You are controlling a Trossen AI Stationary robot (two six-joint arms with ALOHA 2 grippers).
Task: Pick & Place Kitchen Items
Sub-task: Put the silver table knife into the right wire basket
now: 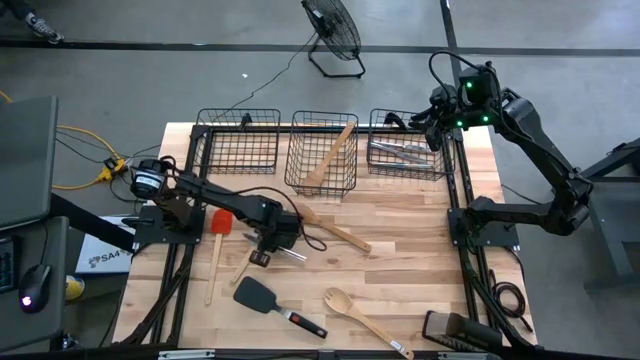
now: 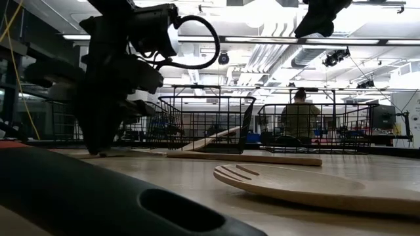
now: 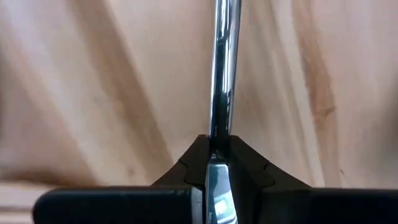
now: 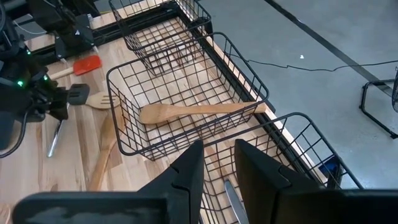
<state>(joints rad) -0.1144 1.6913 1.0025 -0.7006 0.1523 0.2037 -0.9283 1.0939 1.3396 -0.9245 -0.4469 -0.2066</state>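
Silver metal cutlery (image 3: 222,74) lies pinched between the fingers of the left gripper (image 3: 217,168), whose jaws are closed on the shiny handle low over the wooden table (image 1: 400,215). In the high view the left gripper (image 1: 278,238) sits near the table's middle, and the silver piece (image 1: 290,254) shows just beside its fingers, flat against the boards.

Close around it lie other utensils. A pale wooden spatula (image 1: 335,230) stretches from the gripper toward the table's centre. The red-headed spatula (image 1: 217,250) rests just to the left of the arm, its wooden handle pointing toward the near edge. Nearer the front edge are the black turner (image 1: 268,299) and a wooden spoon (image 1: 362,318), well apart from each other.

Along the far edge stand three black wire baskets. The left basket (image 1: 240,140) shows nothing inside. The middle basket (image 1: 322,150) holds a wooden spatula (image 1: 330,158) leaning across it, which the right wrist view also shows (image 4: 199,112). The right basket (image 1: 408,145) holds metal cutlery (image 1: 398,152).

The right gripper (image 4: 214,168) hangs above the right basket's corner with its fingers apart and nothing between them; in the high view it is at the table's far right (image 1: 440,118).

Beyond the table, the low view shows a person (image 2: 300,118) seated with back turned.
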